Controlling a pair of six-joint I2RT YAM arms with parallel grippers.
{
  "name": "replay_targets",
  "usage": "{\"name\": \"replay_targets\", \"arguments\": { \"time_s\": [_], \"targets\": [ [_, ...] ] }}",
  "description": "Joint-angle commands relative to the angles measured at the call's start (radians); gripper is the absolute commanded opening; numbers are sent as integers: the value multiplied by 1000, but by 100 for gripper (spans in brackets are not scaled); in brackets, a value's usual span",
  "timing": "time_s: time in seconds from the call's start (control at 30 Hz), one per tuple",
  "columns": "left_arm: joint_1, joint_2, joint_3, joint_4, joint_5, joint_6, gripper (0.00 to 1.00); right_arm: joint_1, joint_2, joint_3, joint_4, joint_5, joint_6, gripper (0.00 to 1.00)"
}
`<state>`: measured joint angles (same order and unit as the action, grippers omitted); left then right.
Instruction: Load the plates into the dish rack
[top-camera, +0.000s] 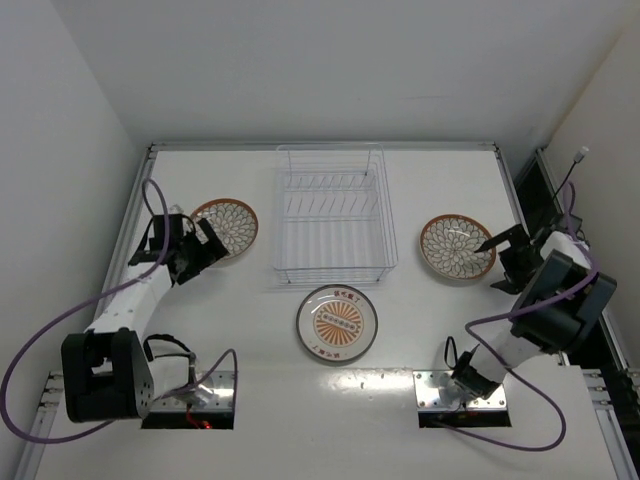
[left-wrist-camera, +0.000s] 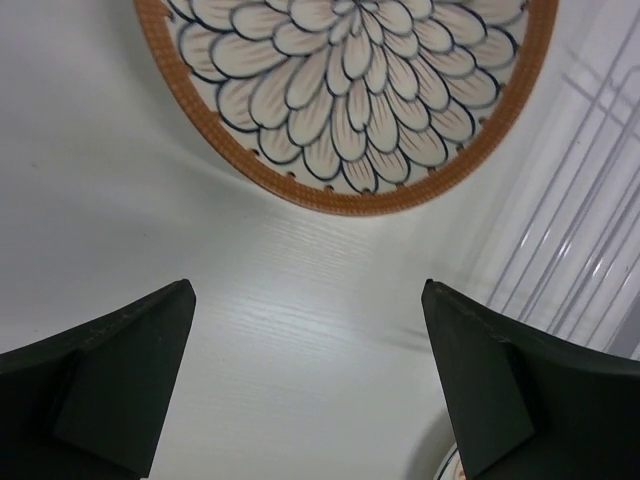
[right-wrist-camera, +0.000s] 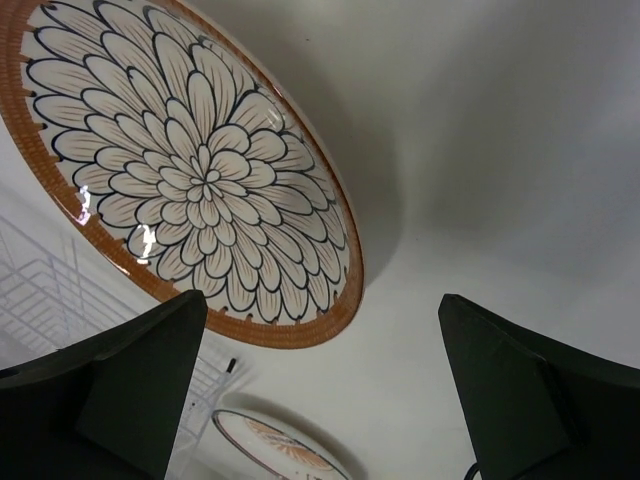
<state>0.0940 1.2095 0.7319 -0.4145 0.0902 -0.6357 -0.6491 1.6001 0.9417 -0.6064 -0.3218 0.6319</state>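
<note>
Plates lie flat outside the dish rack (top-camera: 385, 215): left petal plate (top-camera: 226, 226) to its left, right petal plate (top-camera: 457, 246) to its right, sunburst plate (top-camera: 337, 322) on its near side. I've got the left gripper (left-wrist-camera: 308, 290) and right gripper (right-wrist-camera: 324, 297) spread wide, each facing a petal rim, presumably to pinch it.

The left arm (top-camera: 128, 296) stretches forward along its own side, elbow low; its left pincer (top-camera: 207, 243) gapes wide — nothing between the fingers; the right arm (top-camera: 553, 298) folds upward, right pincer (top-camera: 503, 247) equally spread — also gripping nothing.
</note>
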Motion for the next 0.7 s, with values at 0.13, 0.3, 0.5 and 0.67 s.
{"name": "replay_targets", "arguments": {
  "time_s": [0.13,0.3,0.5,0.67],
  "targets": [
    [-62,-140,-104,164,143,85,96,-52,108,20,76,-123,-60,99],
    [-62,-149,-95,163,126,94,96,-52,224,40,121,-177,-98,90],
    [-62,-120,-95,163,172,105,97,-52,333,161,100,-234,-146,71],
    [-62,-102,-95,163,172,114,97,-32,446,264,60,-234,-175,36]
  ]
}}
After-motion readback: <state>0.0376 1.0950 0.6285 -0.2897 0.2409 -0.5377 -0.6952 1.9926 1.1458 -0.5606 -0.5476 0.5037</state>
